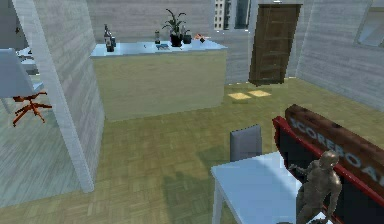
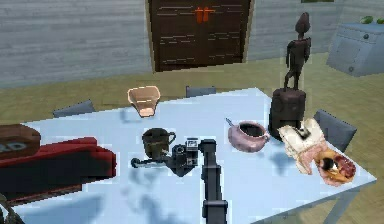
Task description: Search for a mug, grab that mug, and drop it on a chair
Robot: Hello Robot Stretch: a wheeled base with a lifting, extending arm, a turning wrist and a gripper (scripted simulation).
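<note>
arm (image 2: 210,192) rises to the gripper (image 2: 165,160), which lies close by the mug (image 2: 157,140), seemingly on its near side. i cannot tell whether it holds anything. the mug stands upright on the table (image 2: 100,128), left of the bowl (image 2: 247,135), a chair (image 2: 200,91) beyond it.

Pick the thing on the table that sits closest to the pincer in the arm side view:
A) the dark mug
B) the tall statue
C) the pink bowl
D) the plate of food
A: the dark mug stands on the pale table right by the pincer, while the pink bowl lies well off toward the view's right.
</note>
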